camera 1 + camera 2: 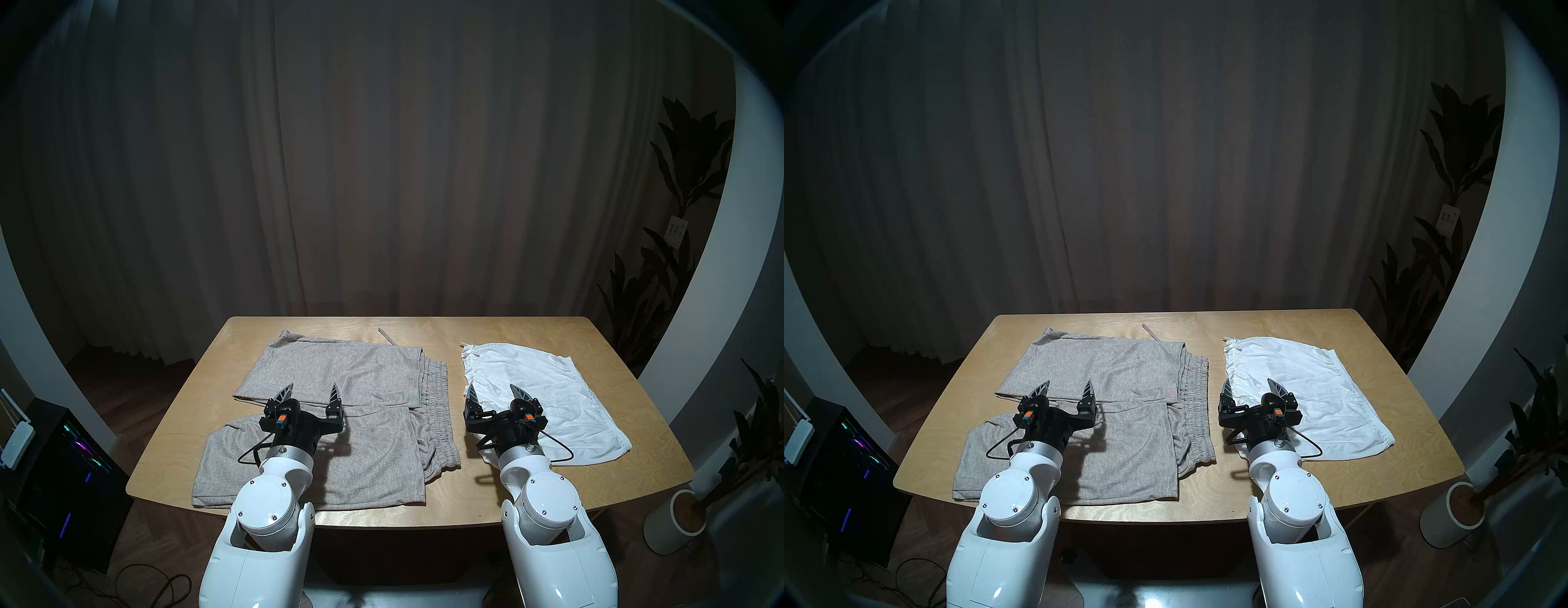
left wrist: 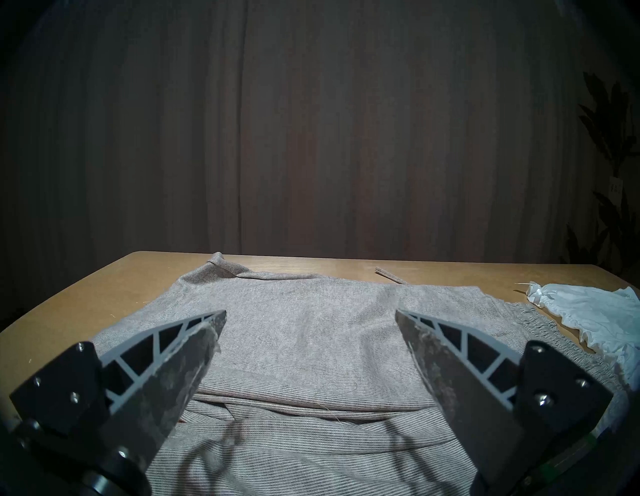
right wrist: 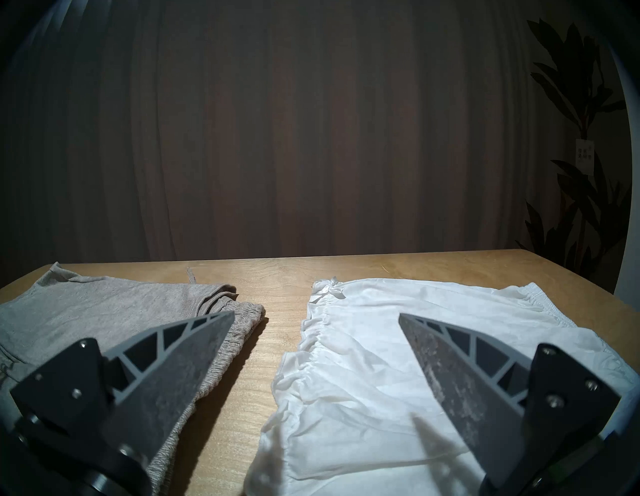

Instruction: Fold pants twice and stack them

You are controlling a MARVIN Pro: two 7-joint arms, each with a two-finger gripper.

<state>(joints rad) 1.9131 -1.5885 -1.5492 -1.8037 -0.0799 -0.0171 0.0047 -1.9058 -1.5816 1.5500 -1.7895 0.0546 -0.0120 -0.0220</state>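
On the wooden surface [image 1: 530, 335], the grey-beige pants [image 1: 339, 403] lie just left of the white shorts [image 1: 551, 395], apart. Above them, left hand [image 1: 313, 392] and right hand [image 1: 496, 395] hover wide open, empty.

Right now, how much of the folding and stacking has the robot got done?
Barely begun. The grey pants lie loosely doubled over on the table, not neatly folded. The white shorts lie beside them, spread flat and apart, so nothing is stacked. Nothing is in hand: the left fingers and the right fingers hover open and empty. Both folds and the stacking remain.
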